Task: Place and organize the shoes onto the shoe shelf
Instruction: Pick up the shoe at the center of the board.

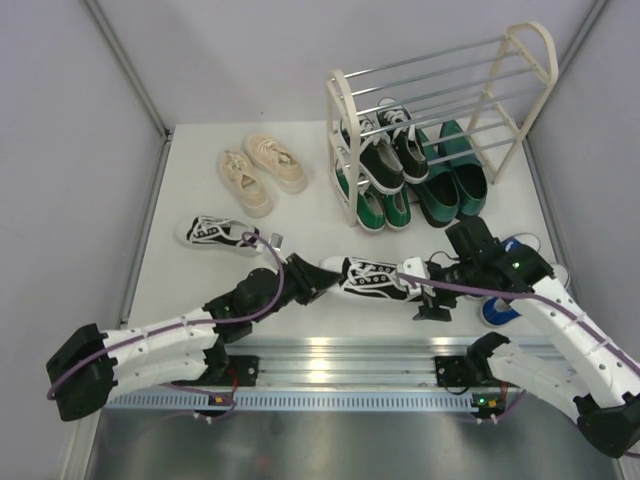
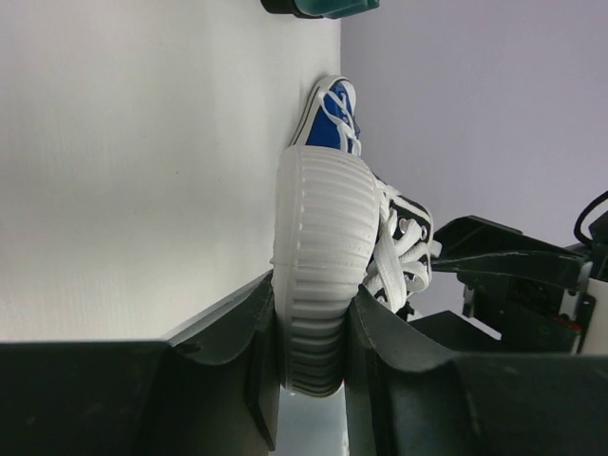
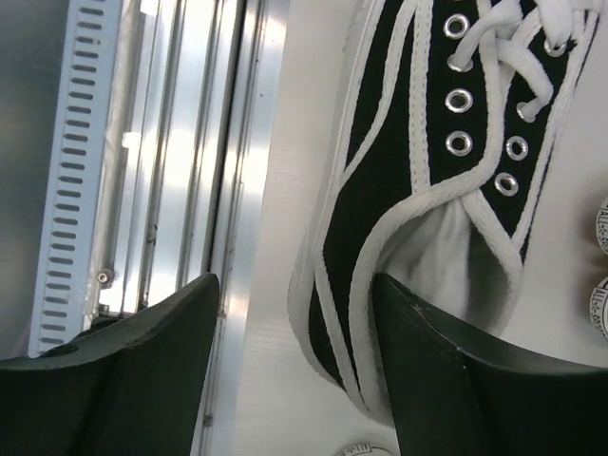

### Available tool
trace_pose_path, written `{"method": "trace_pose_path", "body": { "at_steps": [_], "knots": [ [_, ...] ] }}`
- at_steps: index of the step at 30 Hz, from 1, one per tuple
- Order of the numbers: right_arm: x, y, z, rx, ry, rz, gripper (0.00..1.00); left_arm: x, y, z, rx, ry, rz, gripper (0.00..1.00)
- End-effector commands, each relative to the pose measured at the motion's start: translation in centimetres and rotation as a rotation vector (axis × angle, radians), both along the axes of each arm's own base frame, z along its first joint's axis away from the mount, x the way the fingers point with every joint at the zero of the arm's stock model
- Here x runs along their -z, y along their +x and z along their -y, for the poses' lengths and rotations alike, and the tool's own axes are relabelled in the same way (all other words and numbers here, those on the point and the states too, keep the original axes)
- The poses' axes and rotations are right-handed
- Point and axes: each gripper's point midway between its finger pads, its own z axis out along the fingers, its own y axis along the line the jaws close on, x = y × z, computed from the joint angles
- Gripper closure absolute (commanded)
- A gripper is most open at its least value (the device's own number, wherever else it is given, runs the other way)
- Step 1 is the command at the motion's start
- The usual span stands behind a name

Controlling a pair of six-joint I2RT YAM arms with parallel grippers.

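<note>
A black-and-white striped sneaker is held in the air near the table's front edge. My left gripper is shut on its white ribbed toe cap, fingers on both sides. My right gripper is open at the heel: in the right wrist view one finger sits inside the sneaker's heel opening and the other outside. The second striped sneaker lies at the left. The shoe shelf stands at the back right, holding black sneakers, green sneakers and dark green loafers.
Cream sneakers sit at the back left. Blue sneakers lie under my right arm, one also showing past the toe cap. The aluminium rail runs along the near edge and shows beside the heel.
</note>
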Motion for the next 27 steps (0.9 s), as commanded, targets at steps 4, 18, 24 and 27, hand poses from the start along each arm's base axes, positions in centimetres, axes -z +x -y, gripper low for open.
{"method": "trace_pose_path", "body": {
  "at_steps": [4,18,24,27],
  "knots": [
    [1.1,1.8,-1.3,-0.017,-0.05,0.074,0.42,-7.6,0.3,1.0,0.003,-0.314,0.046,1.0],
    [-3.4,0.5,-0.7,0.024,0.046,0.053,1.0,-6.9,0.1,-0.3,-0.003,-0.17,0.194,0.63],
    [-5.4,2.2,3.5,0.268,-0.021,0.085,1.0,-6.7,0.6,-3.7,-0.064,0.11,0.308,0.19],
    [-5.7,2.2,5.3,0.358,-0.049,0.087,1.0,-6.7,0.7,-6.1,-0.1,0.246,0.346,0.14]
  ]
}}
